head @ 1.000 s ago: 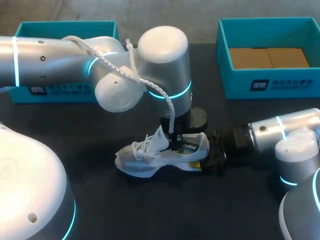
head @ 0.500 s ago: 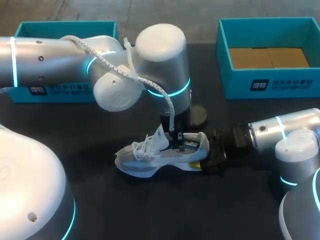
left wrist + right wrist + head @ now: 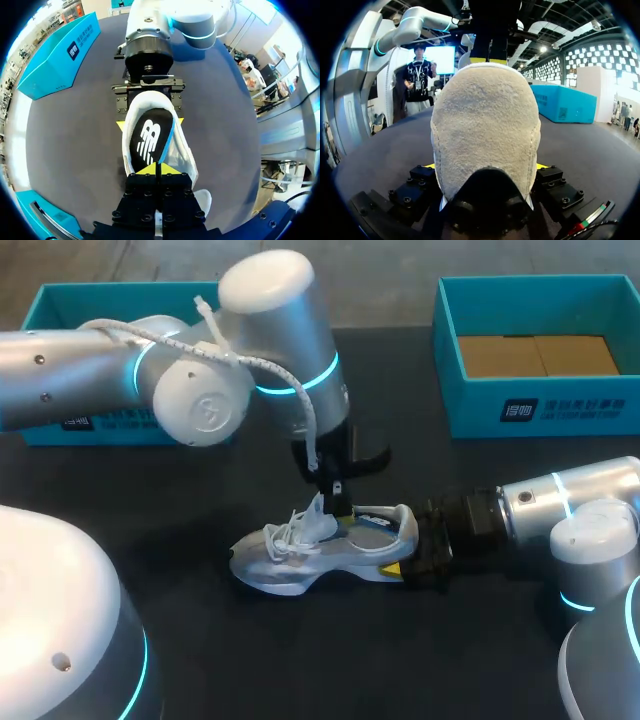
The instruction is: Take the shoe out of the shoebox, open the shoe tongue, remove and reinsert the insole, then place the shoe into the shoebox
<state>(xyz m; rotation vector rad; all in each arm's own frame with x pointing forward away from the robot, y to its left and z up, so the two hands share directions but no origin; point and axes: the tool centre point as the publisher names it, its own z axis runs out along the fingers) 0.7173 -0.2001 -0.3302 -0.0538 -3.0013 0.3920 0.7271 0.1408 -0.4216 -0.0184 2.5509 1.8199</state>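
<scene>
While the right gripper point(image 3: 414, 546) pinches the heel from 3 o'clock, the white shoe point(image 3: 290, 562) lies on its sole near the middle of the dark table point(image 3: 200, 660), toe toward 9 o'clock. Its laces hang loose and the tongue stands up. From above, the left gripper point(image 3: 338, 503) has its fingers pressed onto the toe-side end of the black insole point(image 3: 149, 142), which has a white logo and a blue edge. An open teal shoebox point(image 3: 470, 410) sits at 1 o'clock.
</scene>
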